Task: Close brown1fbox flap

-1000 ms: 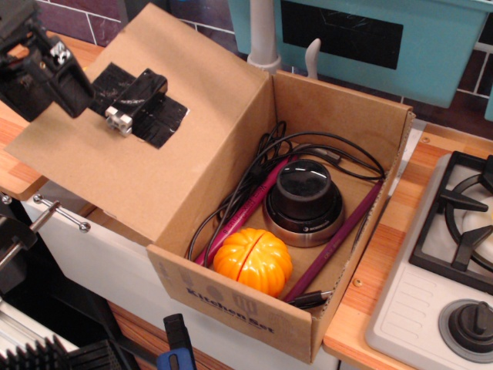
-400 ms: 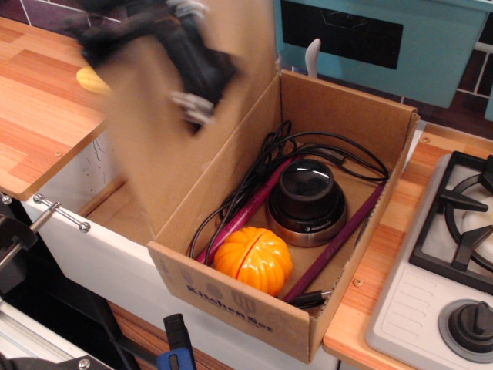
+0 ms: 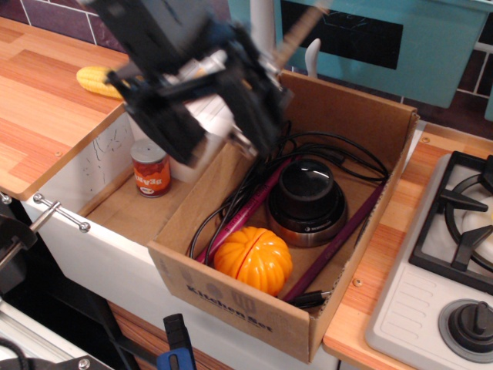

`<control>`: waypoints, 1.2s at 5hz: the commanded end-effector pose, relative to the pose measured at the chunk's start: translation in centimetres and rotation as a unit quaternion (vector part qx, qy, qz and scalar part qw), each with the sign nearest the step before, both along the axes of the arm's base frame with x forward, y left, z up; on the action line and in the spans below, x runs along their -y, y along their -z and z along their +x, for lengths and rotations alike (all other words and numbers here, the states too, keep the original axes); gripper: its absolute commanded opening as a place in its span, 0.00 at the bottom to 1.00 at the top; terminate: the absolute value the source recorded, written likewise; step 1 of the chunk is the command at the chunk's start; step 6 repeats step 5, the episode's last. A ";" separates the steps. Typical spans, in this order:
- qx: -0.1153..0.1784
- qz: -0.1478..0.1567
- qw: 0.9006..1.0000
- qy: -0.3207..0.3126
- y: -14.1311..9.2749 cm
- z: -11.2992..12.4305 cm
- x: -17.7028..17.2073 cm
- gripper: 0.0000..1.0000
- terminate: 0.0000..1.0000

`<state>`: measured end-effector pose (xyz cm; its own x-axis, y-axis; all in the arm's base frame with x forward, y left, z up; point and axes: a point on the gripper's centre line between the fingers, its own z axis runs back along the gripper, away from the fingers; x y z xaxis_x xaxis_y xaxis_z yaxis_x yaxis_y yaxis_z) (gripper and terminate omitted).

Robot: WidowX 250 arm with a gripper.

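The rectangular brown corrugated cardboard box point(image 3: 308, 231), printed "Kitchen Set" on its near side wall, sits open-topped across the gap between a wooden counter point(image 3: 38, 116) and a white stove top point(image 3: 431, 293). Inside lie an orange toy pumpkin point(image 3: 253, 260), a black dome-shaped device on a silver base point(image 3: 306, 202), black cables point(image 3: 339, 158) and two magenta rods point(image 3: 335, 243). The black robot gripper point(image 3: 200, 92) appears above the box's left wall, heavily motion-blurred; whether its jaws are apart, together or clamped on anything cannot be told. The large brown cardboard flap point(image 3: 304, 27) shows only as a thin blurred edge rising near upright behind the gripper. A small red-labelled can point(image 3: 151, 168) stands in an open drawer point(image 3: 131, 212) left of the box. A yellow corn cob point(image 3: 98, 79) lies on the counter.
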<state>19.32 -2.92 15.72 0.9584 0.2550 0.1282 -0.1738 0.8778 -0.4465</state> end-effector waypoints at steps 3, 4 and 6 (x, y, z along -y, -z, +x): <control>0.013 0.044 0.999 -0.011 -1.0 2.0 2.7 1.00 0.00; 0.013 0.044 0.999 -0.011 -1.0 2.0 2.7 1.00 0.00; 0.013 0.044 0.999 -0.011 -1.0 2.0 2.7 1.00 1.00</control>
